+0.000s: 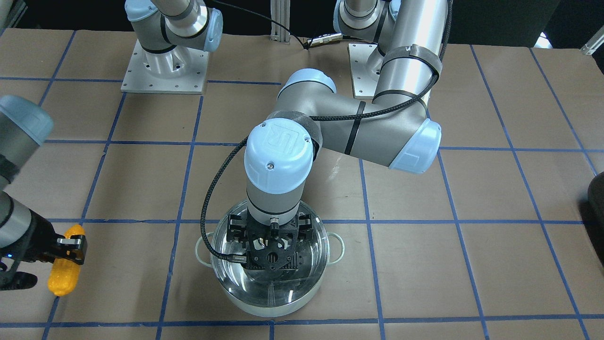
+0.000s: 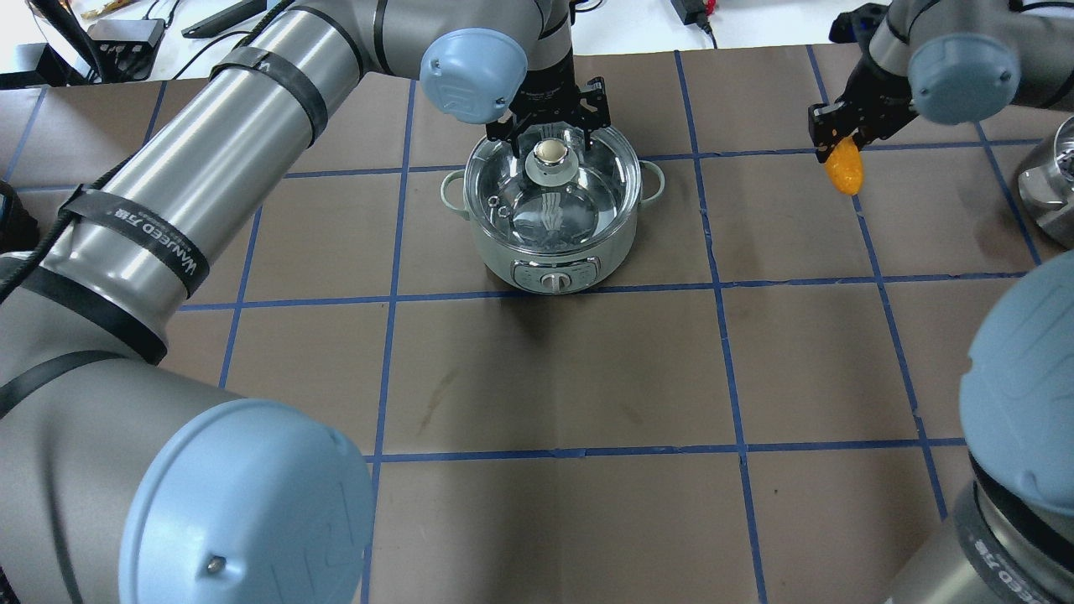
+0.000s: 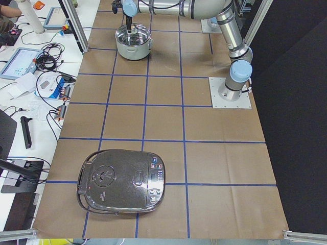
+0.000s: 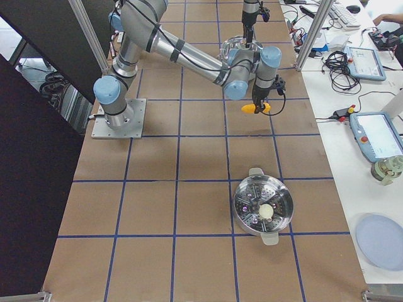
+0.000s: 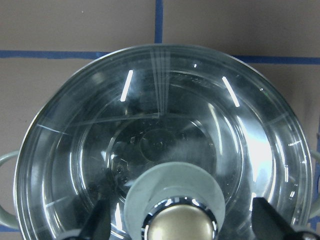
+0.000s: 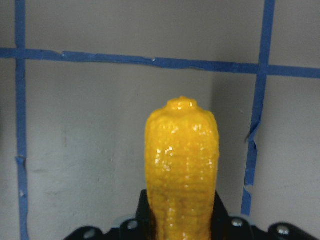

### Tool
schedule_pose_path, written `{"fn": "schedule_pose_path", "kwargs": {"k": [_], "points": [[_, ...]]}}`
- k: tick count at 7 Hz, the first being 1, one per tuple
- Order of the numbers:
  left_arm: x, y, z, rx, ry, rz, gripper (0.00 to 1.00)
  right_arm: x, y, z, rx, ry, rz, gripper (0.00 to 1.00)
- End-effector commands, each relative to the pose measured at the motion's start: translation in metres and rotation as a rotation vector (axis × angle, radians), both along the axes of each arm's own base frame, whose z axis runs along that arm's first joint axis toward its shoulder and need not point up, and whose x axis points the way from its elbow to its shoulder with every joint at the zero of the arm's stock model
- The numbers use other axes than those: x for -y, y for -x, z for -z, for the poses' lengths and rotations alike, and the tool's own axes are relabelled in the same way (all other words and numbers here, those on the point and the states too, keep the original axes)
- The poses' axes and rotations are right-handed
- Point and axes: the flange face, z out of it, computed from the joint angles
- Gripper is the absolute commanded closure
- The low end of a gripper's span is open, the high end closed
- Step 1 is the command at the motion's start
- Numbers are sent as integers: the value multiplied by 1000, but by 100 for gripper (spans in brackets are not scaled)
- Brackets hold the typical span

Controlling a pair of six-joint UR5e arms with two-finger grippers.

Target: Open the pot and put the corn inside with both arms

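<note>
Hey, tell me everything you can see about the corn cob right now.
The corn is one small cob, glossy orange-yellow, bumpy, and tapering to a rounded tip; it looks like plastic. The right gripper is shut on it nearer one end, so the longer part sticks out past the fingers. It sits well to the side of the pot, over the brown table beside a blue tape line. It does not touch the table.

The pot (image 2: 503, 256) is pale grey-green on the outside. Its lid (image 5: 165, 125) is clear, glossy glass with a brassy metal knob (image 5: 179, 227). The loop handles (image 2: 453, 189) at the pot's 3 and 9 o'clock look like matt, pale plastic. The corn (image 6: 182, 165) is glossy, bumpy plastic. The table (image 2: 545, 377) cover is matt brown paper, crossed with blue tape (image 2: 638, 289).
</note>
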Motion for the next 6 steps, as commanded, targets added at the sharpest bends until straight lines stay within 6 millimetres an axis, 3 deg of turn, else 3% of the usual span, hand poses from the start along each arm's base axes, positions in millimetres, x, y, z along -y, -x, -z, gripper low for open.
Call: {"fn": "schedule_pose_path", "kwargs": {"k": [1,3,4,5,6], "points": [[-1,0,0,6,-6,2,59,-34,-21,-96,17,-31,-8,86],[-2,-1,-6,4,2,2,72,-43,-54,-102,19,-40,-9,86],[-5,-2,-26,-5,23,5,75,-43,-75,-103,17,-31,-21,86],[-13,-19,-69,-8,55,3,75,-42,-92,-99,19,-33,-26,86],[-3,-101,-119,12,78,0,75,-41,-118,-94,20,-29,-32,86]]}}
